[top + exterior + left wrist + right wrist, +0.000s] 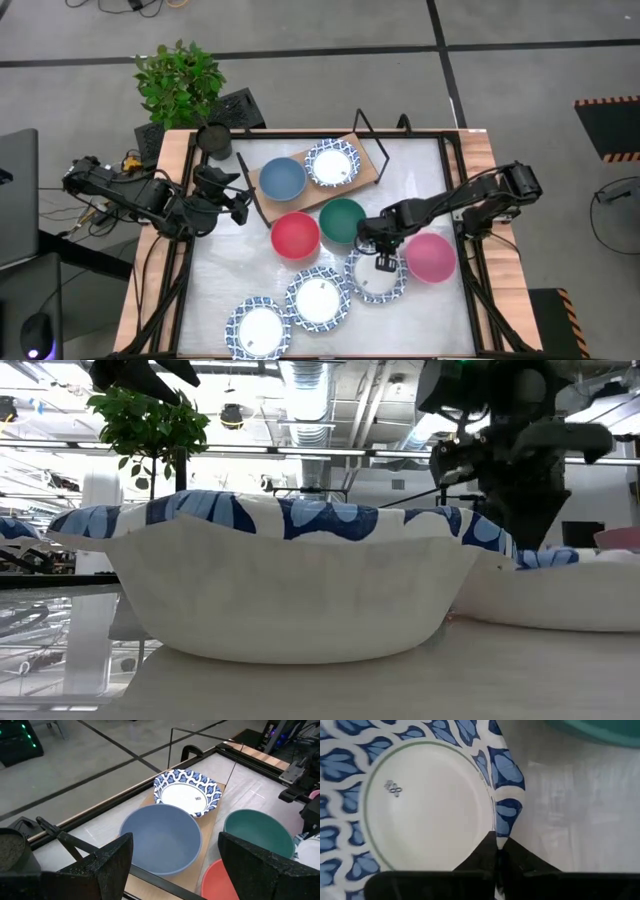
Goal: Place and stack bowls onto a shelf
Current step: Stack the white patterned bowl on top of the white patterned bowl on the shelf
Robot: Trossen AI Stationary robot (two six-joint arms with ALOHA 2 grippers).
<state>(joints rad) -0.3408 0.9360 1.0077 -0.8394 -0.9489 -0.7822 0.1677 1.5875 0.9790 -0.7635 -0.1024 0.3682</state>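
The shelf (366, 172), a light-brown board on a black wire frame, stands at the far middle of the table. It carries a blue bowl (283, 178) and a patterned bowl (331, 163). On the tabletop sit a red bowl (295, 235), a green bowl (343, 220), a pink bowl (430, 257) and three patterned bowls (372, 283) (318, 300) (258, 328). My right gripper (383, 256) is shut on the rightmost patterned bowl (420, 800). My left gripper (237, 201) is open and hovers by the shelf's left end, facing the blue bowl (161, 837). My right gripper pinches the patterned bowl's blue-and-white rim (504, 822) between its two fingers, on the side toward the green bowl. The fingers (485, 855) come from above, pointing down. In the low view the bowl (560, 592) still rests with its base on the table.
A potted plant (180, 80) stands at the far left corner. The green bowl's rim (600, 730) lies close beyond my right gripper. A raised frame (468, 200) runs along the table's edges. Bare tabletop (420, 180) lies right of the shelf.
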